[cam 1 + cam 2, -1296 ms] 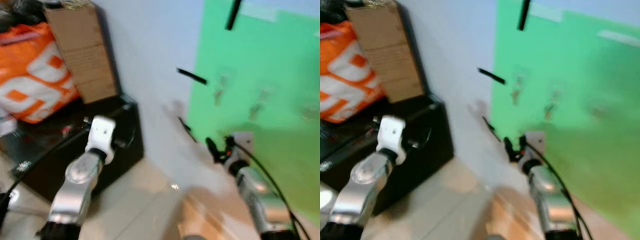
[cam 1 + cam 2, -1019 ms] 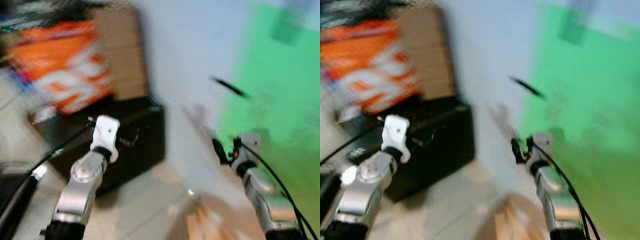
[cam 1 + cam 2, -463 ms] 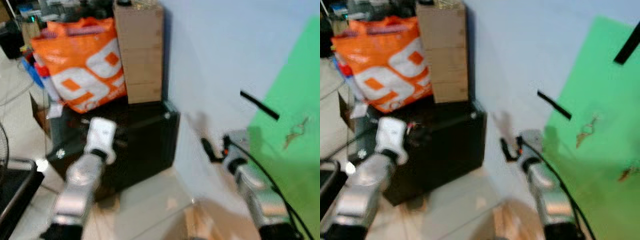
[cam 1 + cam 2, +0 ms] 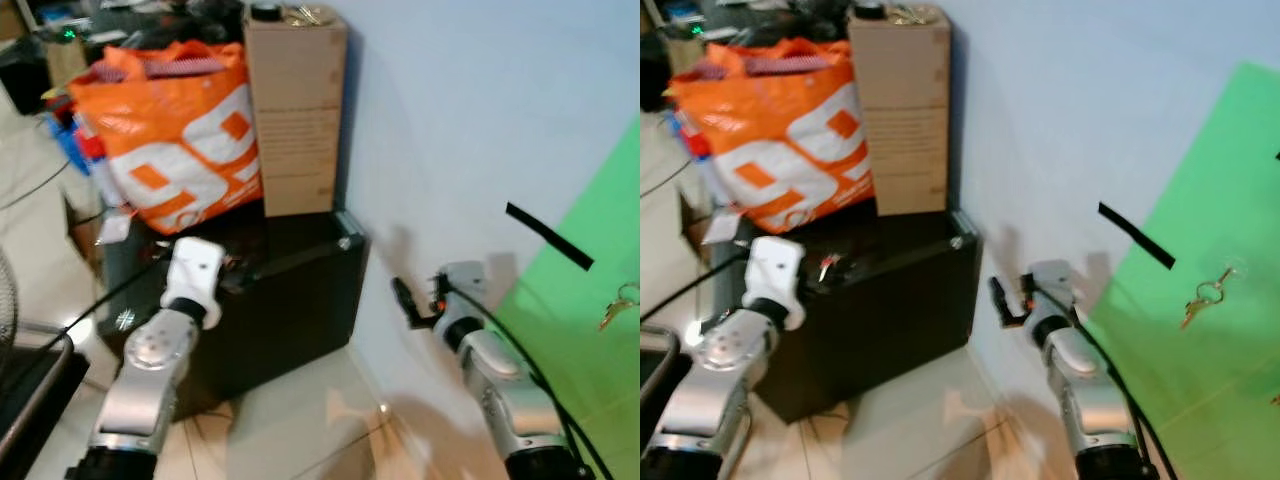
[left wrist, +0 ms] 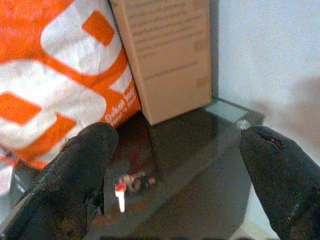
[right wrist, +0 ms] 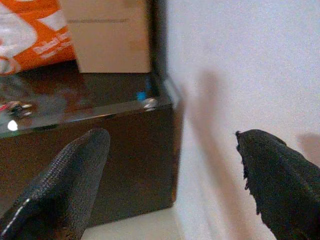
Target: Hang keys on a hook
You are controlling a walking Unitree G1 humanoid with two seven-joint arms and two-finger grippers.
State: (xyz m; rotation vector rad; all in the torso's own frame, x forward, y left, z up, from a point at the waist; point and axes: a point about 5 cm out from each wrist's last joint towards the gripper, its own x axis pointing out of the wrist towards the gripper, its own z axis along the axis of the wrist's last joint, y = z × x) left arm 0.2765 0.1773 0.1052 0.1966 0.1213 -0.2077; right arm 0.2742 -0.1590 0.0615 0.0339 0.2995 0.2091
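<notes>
A bunch of keys (image 4: 1203, 297) hangs on the green panel (image 4: 1230, 190) at the far right, below a black strip (image 4: 1135, 235) fixed to the wall. A small metal piece with a red and white tag (image 5: 127, 182) lies on the glass top of the black cabinet (image 4: 290, 300). My left gripper (image 5: 175, 200) hovers open above that top, nothing between its fingers. My right gripper (image 6: 170, 190) is open and empty too, held out beside the white wall near the cabinet's corner, well left of the hanging keys.
An orange and white bag (image 4: 170, 140) and a tall cardboard box (image 4: 295, 110) stand on the cabinet against the wall. A dark frame (image 4: 25, 385) sits low at the left. Pale tiled floor (image 4: 300, 420) lies in front of the cabinet.
The camera has swung to the left and the blur has cleared: the green panel and the keys now sit at the right edge. Both arms keep about the same pose.
</notes>
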